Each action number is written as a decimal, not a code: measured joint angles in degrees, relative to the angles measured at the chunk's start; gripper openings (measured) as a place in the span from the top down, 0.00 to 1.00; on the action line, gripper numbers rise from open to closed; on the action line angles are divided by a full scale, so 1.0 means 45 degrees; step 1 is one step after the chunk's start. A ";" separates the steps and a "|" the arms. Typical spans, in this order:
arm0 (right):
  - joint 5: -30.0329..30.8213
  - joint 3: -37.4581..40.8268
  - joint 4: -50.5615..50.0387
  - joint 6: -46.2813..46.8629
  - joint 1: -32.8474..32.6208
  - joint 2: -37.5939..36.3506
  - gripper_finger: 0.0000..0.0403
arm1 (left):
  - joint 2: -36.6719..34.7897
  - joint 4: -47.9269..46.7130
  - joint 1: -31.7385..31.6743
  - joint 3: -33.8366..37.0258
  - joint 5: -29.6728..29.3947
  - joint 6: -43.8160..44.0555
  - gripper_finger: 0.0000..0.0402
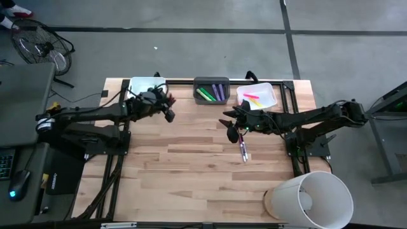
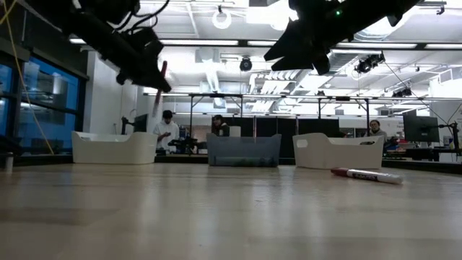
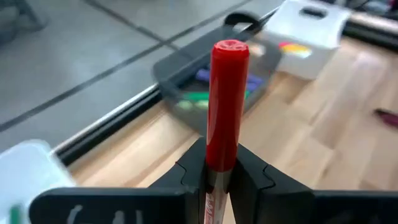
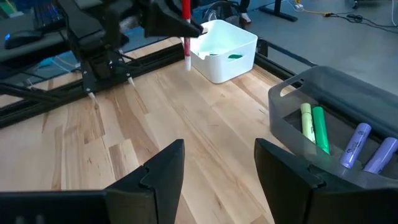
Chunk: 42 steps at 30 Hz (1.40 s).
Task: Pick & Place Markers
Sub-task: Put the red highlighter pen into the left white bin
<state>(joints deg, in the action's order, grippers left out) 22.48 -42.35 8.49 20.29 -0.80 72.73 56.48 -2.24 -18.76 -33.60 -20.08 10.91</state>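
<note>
Red plastic filled my left gripper [image 3: 219,177]: its jaws were clamped near the middle of a red-capped marker [image 3: 229,106], long axis upright, cap up, held well above the pale wooden table [image 1: 178,165]. In the overhead picture that hand hung at about ten o'clock on the table, just beside the white rectangular bin [image 1: 145,85] at the far edge, which lay toward eleven from the jaws; I judged it the nearest drop point. That bin held something green, too blurred to name. The dark grey bin [image 1: 211,90] at twelve carried green and purple markers; the white bin [image 1: 257,95] at one carried pink and yellow ones. My right gripper [image 4: 217,165] stood with jaws apart and empty, above the table near centre. A white marker with a dark red cap [image 1: 243,150] lay flat toward five from it, nearer that arm.
</note>
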 joint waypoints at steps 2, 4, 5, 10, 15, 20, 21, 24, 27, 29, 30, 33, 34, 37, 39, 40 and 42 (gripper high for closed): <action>0.0010 -0.0001 0.0061 0.0105 0.0000 0.0000 0.54 | -0.0125 -0.0407 -0.0412 0.0023 -0.0058 0.0228 0.90; -0.0012 -0.0005 0.0083 0.0130 0.0000 0.0000 0.54 | -0.0205 -0.0854 -0.0851 0.0018 -0.0321 0.0592 0.90; -0.0015 0.0000 0.0093 0.0172 0.0000 0.0000 0.54 | -0.0195 -0.1155 -0.1098 0.0018 -0.0484 0.0781 0.90; -0.0015 -0.0001 0.0130 0.0205 0.0000 0.0000 0.54 | -0.0182 -0.2060 -0.2297 0.0018 -0.1248 0.1406 0.90; 0.0015 0.0000 0.0198 0.0204 0.0000 0.0000 0.54 | -0.0172 -0.2173 -0.3446 0.0018 -0.1341 0.1414 0.90; 0.0010 -0.0003 0.0187 0.0169 0.0000 0.0000 0.54 | -0.0172 -0.2305 -0.4564 0.0018 -0.1326 0.1313 0.90; 0.0000 -0.0001 0.0185 0.0159 0.0000 0.0000 0.54 | -0.0161 -0.2323 -0.4758 0.0018 -0.1321 0.1307 0.90; -0.0024 0.0000 0.0180 0.0089 0.0000 0.0000 0.54 | 0.0085 -0.2304 -0.5177 0.0018 -0.1296 0.1031 0.90; -0.0017 0.0000 0.0175 0.0052 0.0000 0.0000 0.54 | 0.0511 -0.1920 -0.5462 0.0018 -0.0972 0.0971 0.90; 0.0000 0.0000 0.0175 0.0002 0.0000 0.0000 0.54 | 0.0879 -0.1508 -0.5562 0.0018 -0.0764 0.0890 0.90; -0.0008 -0.0001 0.0175 -0.0038 0.0000 0.0000 0.54 | 0.1083 -0.1275 -0.5612 0.0018 -0.0784 0.0870 0.90; -0.0042 -0.0004 0.0170 -0.0081 0.0000 0.0000 0.54 | 0.1733 -0.0554 -0.5702 0.0010 -0.0709 0.0578 0.90; -0.0074 -0.0005 0.0170 -0.0085 0.0000 0.0000 0.54 | 0.1952 -0.0444 -0.5704 0.0008 -0.0699 0.0552 0.90; -0.0109 -0.0002 0.0169 -0.0095 0.0000 0.0000 0.54 | 0.2512 -0.0429 -0.5693 0.0008 -0.1031 0.0541 0.90; -0.0117 -0.0005 0.0170 -0.0179 0.0000 0.0000 0.54 | 0.2842 -0.0462 -0.5689 0.0008 -0.1320 0.0541 0.90; -0.0117 0.0000 0.0170 -0.0179 0.0000 0.0000 0.54 | 0.3008 -0.0474 -0.5693 0.0008 -0.1319 0.0541 0.90; -0.0117 0.0000 0.0166 -0.0210 0.0000 0.0000 0.54 | 0.3251 -0.0544 -0.5694 0.0007 -0.1495 0.0541 0.90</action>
<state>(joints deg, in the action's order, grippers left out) 21.96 -42.35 9.23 19.35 -0.80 72.73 71.11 -4.69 -44.38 -33.57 -26.80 13.34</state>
